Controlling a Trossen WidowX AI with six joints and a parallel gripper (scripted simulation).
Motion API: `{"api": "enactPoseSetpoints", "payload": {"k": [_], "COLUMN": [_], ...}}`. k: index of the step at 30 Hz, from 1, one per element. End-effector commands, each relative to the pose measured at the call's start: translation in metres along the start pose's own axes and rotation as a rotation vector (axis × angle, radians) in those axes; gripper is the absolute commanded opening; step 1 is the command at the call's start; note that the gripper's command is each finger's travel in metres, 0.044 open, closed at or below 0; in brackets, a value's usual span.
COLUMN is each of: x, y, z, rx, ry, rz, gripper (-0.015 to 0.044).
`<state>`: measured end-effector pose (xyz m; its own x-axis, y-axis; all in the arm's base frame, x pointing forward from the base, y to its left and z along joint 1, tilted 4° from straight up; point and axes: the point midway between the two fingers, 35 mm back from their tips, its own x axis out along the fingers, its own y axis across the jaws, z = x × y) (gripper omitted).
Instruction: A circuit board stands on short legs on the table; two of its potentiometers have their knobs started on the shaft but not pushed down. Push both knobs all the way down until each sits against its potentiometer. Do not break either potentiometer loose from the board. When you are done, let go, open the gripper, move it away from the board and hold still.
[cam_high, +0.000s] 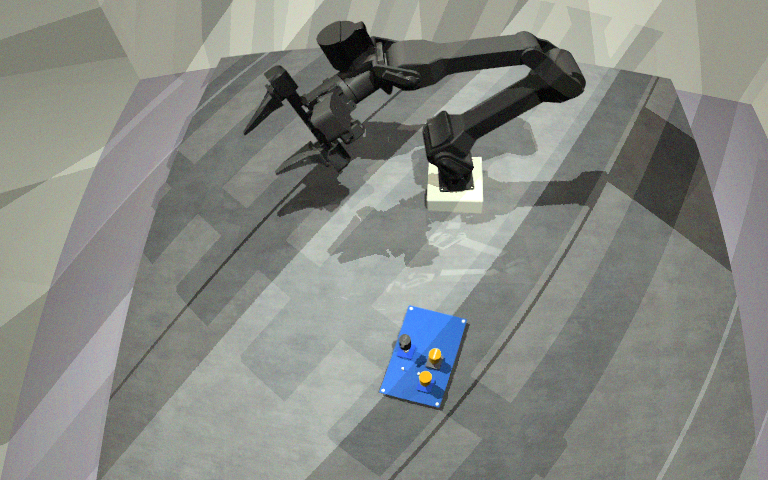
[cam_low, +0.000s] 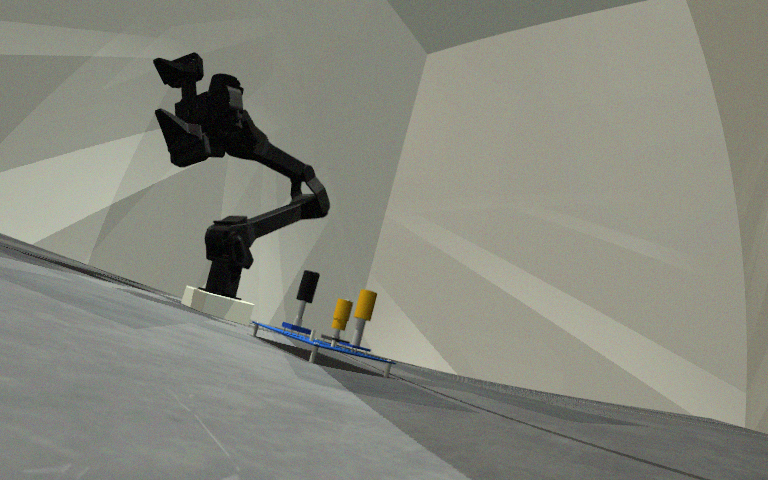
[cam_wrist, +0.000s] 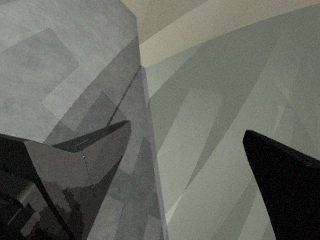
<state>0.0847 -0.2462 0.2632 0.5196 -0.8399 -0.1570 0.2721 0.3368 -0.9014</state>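
A blue circuit board stands on short legs on the grey table, in front of the arm's base. It carries two yellow knobs and a black knob. In the low side view each knob sits raised on a bare grey shaft above the board. My gripper is open and empty. It is high in the air at the far left, far from the board. The wrist view shows only table and wall between the fingers.
The arm's base stands on a white block at the back of the table. The arm folds out to the right and back to the left above the table.
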Motion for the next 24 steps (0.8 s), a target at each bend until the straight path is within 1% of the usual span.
{"api": "enactPoseSetpoints", "payload": {"k": [1, 3, 15, 24], "x": [0.001, 0.005, 0.040, 0.057], "y": [0.000, 0.003, 0.034, 0.067], "z": [0.000, 0.004, 0.040, 0.073], "rx": [0.001, 0.007, 0.008, -0.055], "ry": [-0.001, -0.005, -0.040, -0.058], "rz": [0.004, 0.037, 0.348, 0.588], "gripper": [0.0374, 0.0321, 0.0006, 0.0000]}}
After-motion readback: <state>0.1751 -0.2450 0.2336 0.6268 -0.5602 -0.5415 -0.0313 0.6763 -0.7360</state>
